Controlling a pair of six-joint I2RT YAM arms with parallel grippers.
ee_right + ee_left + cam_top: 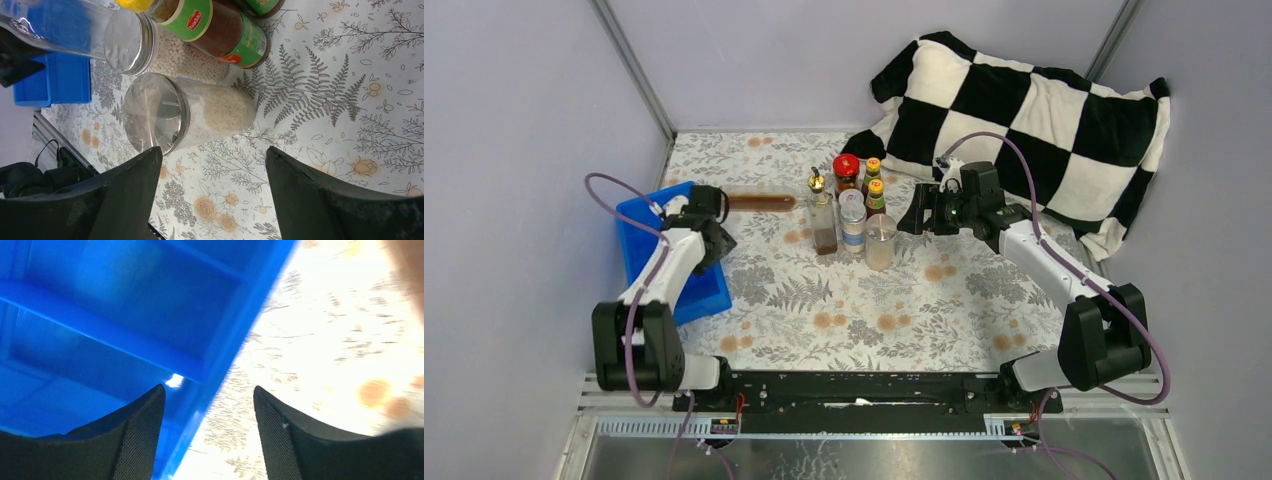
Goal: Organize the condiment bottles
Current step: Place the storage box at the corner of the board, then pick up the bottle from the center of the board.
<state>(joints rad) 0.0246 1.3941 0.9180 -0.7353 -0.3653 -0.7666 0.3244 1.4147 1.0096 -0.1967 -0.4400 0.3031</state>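
Observation:
A tall clear bottle of brown liquid (pixel 761 202) lies on its side on the floral cloth, just right of my left gripper (pixel 712 232). That gripper (pixel 208 388) is open and empty, straddling the blue tray's right rim (pixel 235 340). The other bottles stand clustered mid-table: a gold-spouted bottle (pixel 823 218), a red-lidded jar (pixel 846 170), two yellow-capped sauce bottles (pixel 875 192) and three silver-lidded shakers (pixel 853 222). My right gripper (pixel 910 220) is open and empty just right of the cluster. In the right wrist view its jaws (pixel 214 150) stand near the rice shaker (pixel 200 112), apart from it.
The blue divided tray (pixel 652 245) sits at the left edge of the cloth. A black-and-white checked pillow (pixel 1034 110) leans at the back right, behind my right arm. Grey walls close in the left, back and right sides.

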